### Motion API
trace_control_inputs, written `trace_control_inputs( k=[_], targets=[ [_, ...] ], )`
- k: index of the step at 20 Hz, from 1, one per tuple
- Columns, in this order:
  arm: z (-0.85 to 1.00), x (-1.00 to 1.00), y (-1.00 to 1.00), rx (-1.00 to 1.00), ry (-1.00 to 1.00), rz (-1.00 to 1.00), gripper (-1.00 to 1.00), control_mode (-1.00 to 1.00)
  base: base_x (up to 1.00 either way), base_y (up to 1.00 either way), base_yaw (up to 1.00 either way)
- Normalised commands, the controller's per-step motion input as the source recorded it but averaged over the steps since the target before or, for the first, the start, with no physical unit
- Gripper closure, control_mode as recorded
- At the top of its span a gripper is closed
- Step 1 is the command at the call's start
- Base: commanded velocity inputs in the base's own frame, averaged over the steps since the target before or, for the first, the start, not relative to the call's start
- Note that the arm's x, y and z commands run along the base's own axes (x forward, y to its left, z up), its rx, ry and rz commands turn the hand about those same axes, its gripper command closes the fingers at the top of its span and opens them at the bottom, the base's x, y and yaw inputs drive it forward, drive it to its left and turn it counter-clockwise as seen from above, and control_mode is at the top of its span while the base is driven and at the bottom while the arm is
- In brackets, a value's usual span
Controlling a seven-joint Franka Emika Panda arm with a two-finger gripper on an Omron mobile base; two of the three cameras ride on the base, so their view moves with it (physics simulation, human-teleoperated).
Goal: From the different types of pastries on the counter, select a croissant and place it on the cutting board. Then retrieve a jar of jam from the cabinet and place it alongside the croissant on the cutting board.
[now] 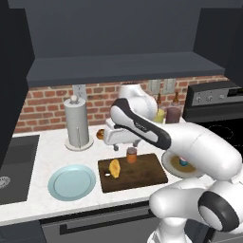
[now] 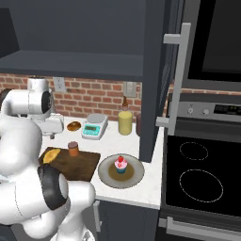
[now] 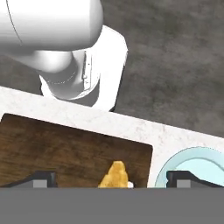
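Note:
The golden croissant (image 1: 114, 168) (image 2: 51, 155) (image 3: 115, 176) lies on the left part of the dark brown cutting board (image 1: 147, 173) (image 2: 80, 164) (image 3: 65, 148). The orange-brown jar of jam (image 1: 131, 154) (image 2: 73, 148) stands upright on the board's far edge, beside the croissant. My gripper (image 1: 121, 146) (image 2: 51, 136) (image 3: 116, 180) hangs open just above the board's back left, holding nothing. In the hand view its fingertips (image 3: 43, 179) stand wide apart on either side of the croissant below. The cabinet (image 1: 123, 66) (image 2: 70, 63) is overhead. The counter (image 1: 42, 156) carries it all.
A glazed donut (image 1: 100, 134) (image 2: 74, 125) lies behind the board. The cupcake (image 2: 121, 164) sits on a brown plate (image 2: 134, 176) to its right. A light blue plate (image 1: 71, 182) (image 3: 197, 162), paper towel roll (image 1: 77, 123) and sink (image 1: 14, 166) are left; scale (image 2: 94, 126), yellow canister (image 2: 124, 123) and stove (image 2: 197, 174) right.

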Motion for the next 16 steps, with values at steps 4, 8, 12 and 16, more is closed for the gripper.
trace_control_inputs(
  k=[4, 8, 12, 16],
  targets=[
    [0.14, -0.41, 0.00, 0.13, 0.12, 0.19, -1.00, -1.00, 0.00, 0.00, 0.00],
    [0.02, -0.49, 0.00, 0.12, 0.14, 0.21, -1.00, -1.00, 0.00, 0.00, 0.00],
    [0.00, -0.67, 0.00, 0.04, 0.01, 0.20, -1.00, -1.00, 0.00, 0.00, 0.00],
    [0.01, -0.78, 0.00, 0.01, 0.00, 0.21, -1.00, -1.00, 0.00, 0.00, 0.00]
  ],
)
